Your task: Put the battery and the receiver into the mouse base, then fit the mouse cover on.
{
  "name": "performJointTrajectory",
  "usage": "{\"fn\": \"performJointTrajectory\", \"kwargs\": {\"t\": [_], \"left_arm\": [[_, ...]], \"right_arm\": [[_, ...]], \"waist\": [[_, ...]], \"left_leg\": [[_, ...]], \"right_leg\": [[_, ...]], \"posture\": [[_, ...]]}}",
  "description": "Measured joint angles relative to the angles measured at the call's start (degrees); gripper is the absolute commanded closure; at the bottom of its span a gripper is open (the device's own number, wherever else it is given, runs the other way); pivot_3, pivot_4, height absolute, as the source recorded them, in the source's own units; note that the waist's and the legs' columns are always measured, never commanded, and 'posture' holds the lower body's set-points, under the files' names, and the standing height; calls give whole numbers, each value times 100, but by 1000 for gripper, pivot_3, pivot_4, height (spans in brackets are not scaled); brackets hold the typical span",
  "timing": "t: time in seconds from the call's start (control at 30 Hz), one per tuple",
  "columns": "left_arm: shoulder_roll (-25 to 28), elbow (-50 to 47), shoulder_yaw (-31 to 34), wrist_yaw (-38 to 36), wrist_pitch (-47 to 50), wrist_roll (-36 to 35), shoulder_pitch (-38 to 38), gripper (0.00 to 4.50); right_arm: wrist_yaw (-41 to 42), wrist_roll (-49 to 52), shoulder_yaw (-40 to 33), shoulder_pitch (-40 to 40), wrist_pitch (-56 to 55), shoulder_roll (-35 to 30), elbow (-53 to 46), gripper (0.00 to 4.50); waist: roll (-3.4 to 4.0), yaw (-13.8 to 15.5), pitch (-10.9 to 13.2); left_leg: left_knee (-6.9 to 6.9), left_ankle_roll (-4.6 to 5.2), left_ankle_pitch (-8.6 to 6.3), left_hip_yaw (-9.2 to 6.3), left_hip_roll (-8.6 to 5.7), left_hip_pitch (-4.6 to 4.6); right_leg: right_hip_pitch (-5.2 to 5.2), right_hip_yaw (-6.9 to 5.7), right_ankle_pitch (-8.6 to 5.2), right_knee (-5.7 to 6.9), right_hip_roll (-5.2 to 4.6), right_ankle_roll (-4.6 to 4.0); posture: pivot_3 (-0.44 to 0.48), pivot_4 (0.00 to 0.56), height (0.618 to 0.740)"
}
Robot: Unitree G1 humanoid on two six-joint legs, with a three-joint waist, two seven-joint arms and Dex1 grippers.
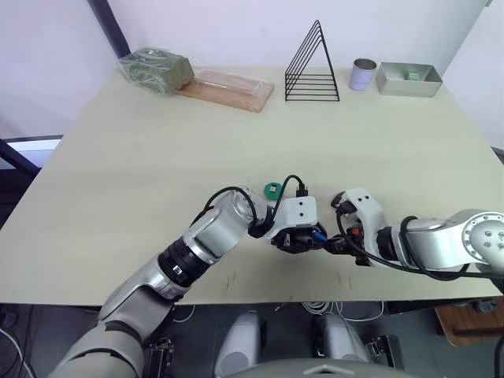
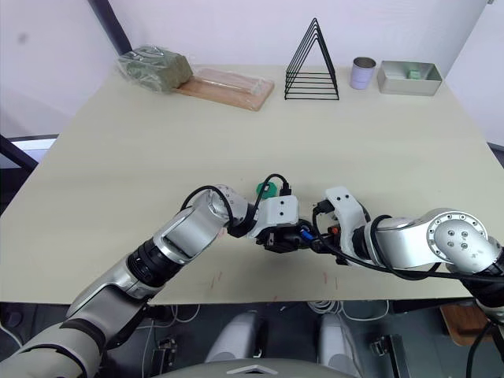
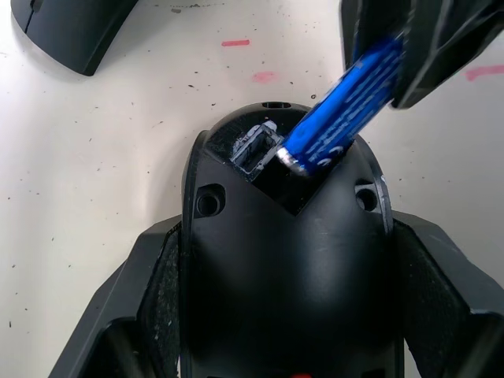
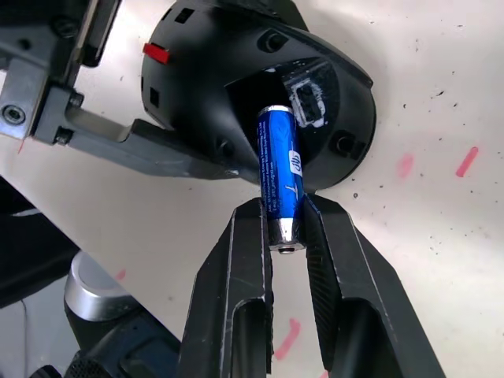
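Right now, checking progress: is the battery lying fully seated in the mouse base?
No: the battery is tilted, one end at the mouse base compartment, pinched by the right gripper.

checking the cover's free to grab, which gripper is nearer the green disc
Left. The left gripper, clamped on the mouse base, sits just in front of the green disc; the right gripper, holding the battery, is farther off.

Crowded at the near edge of the bench (image 1: 157,157), open everywhere behind.
Left tool (image 3: 283,315) clamped round the base (image 3: 283,260), right tool (image 4: 285,228) holding the battery (image 4: 279,177) at the compartment, receiver (image 3: 256,150) just beside. Green disc (image 1: 272,189) close behind, cover (image 3: 71,31) near. Rack (image 1: 313,67), cup (image 1: 363,74), tray (image 1: 408,79) and board (image 1: 228,89) far back.
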Motion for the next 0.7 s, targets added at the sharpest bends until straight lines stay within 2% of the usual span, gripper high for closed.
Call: {"fn": "performJointTrajectory", "kwargs": {"t": [0.2, 0.27, 0.33, 0.43, 0.47, 0.5, 0.53, 0.63, 0.7], "left_arm": [[-15, -1, 0, 1, -2, 9, 2, 1571], [-26, -1, 0, 2, -2, 11, 3, 1571], [-33, -7, 0, 7, -2, 15, 8, 1571], [-41, -16, 1, 13, 2, 18, 15, 1571], [-42, -17, 1, 14, 3, 19, 16, 1571], [-45, -18, 2, 17, 5, 19, 16, 1571], [-46, -30, 4, 30, 12, 19, 26, 1571], [-51, -47, 4, 48, 21, 21, 37, 1571], [-53, -79, 7, 65, 30, 22, 58, 1571]], "right_arm": [[-14, 18, 43, -118, 21, 115, 162, 4419], [-12, 19, 49, -161, 50, 160, 204, 3405], [-17, 19, 61, -170, 73, 189, 243, 2705], [-17, 18, 69, -170, 95, 236, 357, 1239], [-17, 18, 69, -170, 96, 248, 363, 971], [-17, 18, 69, -170, 101, 251, 363, 283], [-6, 18, 69, -166, 111, 224, 348, 55], [49, 14, 19, -79, 111, 47, 227, 55], [362, -46, -296, 242, 119, -357, -228, 55]], "waist": [[0, -3, 0], [0, -2, 0], [0, 0, 0], [0, 0, 0], [0, 0, 0], [0, 0, 0], [0, 1, 0], [1, 6, 0], [4, 23, 1]], "left_leg": [[0, 0, 0, 0, 0, 1], [0, 0, 0, 0, 0, 1], [0, 0, 0, 0, 0, 0], [0, 0, 0, 0, 0, 0], [0, 0, 0, 0, 0, 0], [0, 0, 0, 0, 0, 0], [0, 0, 0, 0, 0, 0], [0, 1, 0, -3, 0, -3], [0, 2, -1, -7, -1, -11]], "right_leg": [[0, 1, 0, 0, 0, 0], [0, 1, 0, 0, 0, 0], [0, 0, 0, 0, 0, 0], [0, 1, 0, -1, 0, 0], [0, 1, 0, -1, 0, 0], [0, 1, 0, 0, 0, 0], [0, 0, 0, -1, 0, 0], [-1, -1, -1, -1, -1, -1], [-4, -7, 0, -10, -2, 1]], "posture": [[0, 150, 740], [0, 150, 740], [0, 150, 740], [0, 150, 740], [0, 150, 740], [0, 150, 740], [0, 150, 740], [0, 150, 740], [0, 150, 740]]}}
